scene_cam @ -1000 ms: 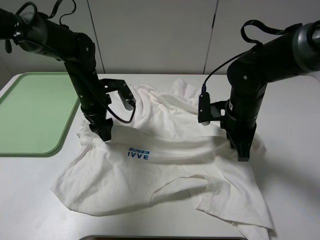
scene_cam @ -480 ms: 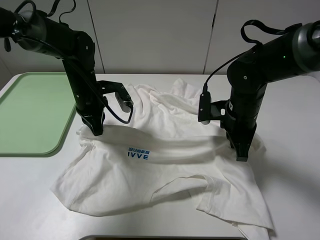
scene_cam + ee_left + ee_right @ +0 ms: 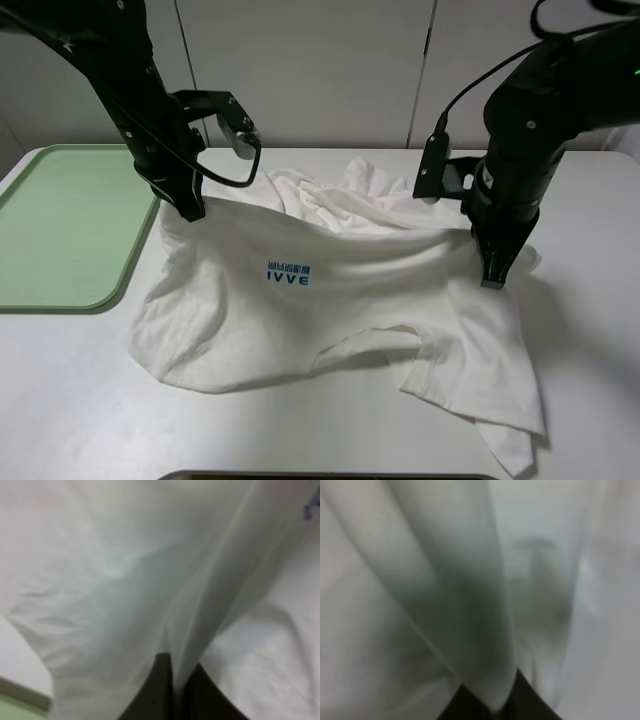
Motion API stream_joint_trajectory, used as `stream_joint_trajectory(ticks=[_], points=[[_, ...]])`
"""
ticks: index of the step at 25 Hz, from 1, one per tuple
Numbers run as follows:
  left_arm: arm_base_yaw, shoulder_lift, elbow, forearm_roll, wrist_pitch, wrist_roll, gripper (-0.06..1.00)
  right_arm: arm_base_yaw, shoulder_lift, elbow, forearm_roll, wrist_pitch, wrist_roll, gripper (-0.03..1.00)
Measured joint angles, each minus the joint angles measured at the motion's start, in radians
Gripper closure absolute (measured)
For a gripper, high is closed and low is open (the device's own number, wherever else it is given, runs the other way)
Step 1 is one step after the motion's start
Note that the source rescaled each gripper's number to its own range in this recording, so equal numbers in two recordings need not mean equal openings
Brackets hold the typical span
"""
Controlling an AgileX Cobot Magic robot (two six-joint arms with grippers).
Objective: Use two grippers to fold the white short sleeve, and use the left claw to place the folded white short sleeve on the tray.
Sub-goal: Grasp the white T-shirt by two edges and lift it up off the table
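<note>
White short sleeve (image 3: 340, 300) stretches left-right between left claw (image 3: 192, 210) and right claw (image 3: 492, 280), both pinching its upper edge.

The white short sleeve (image 3: 340, 300), blue "IVVE" print showing, hangs by its upper edge from the left claw (image 3: 192, 212) and the right claw (image 3: 492, 280), both pinched on cloth. The pale-green tray (image 3: 60, 230) lies just beside it.

I see the white short sleeve (image 3: 340, 300) as plain white, with no pattern apart from small blue lettering (image 3: 288, 273) on it. The tray (image 3: 60, 230) is a flat pale green. The left end effector (image 3: 191, 211) and right end effector (image 3: 491, 279) are both matte black. The surface (image 3: 80, 400) under everything reads off-white.
</note>
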Motion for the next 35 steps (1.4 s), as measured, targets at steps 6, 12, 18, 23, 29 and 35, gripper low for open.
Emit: stream_joint_trajectory(ticks=[6,12,18,23,29,35], points=[[-0.006,-0.181,0.000,-0.058,0.034,-0.001,0.94,0.000,-0.222,0.000,-0.147,0.001,0.176,0.97],[-0.097,-0.376,0.000,-0.062,0.039,-0.004,0.94,0.000,-0.445,0.000,-0.204,0.015,0.252,0.97],[-0.203,-0.536,0.000,-0.034,0.043,-0.069,0.94,0.000,-0.651,0.001,-0.274,0.070,0.238,0.97],[-0.321,-0.697,0.000,0.054,0.044,-0.171,0.94,0.000,-0.829,-0.002,-0.297,0.120,0.187,0.97],[-0.388,-0.811,-0.025,0.079,0.046,-0.273,0.94,0.000,-0.925,-0.084,-0.281,0.173,0.163,0.97],[-0.395,-0.903,-0.099,0.061,0.098,-0.340,0.94,0.003,-0.992,-0.301,-0.157,0.260,0.023,0.97]])
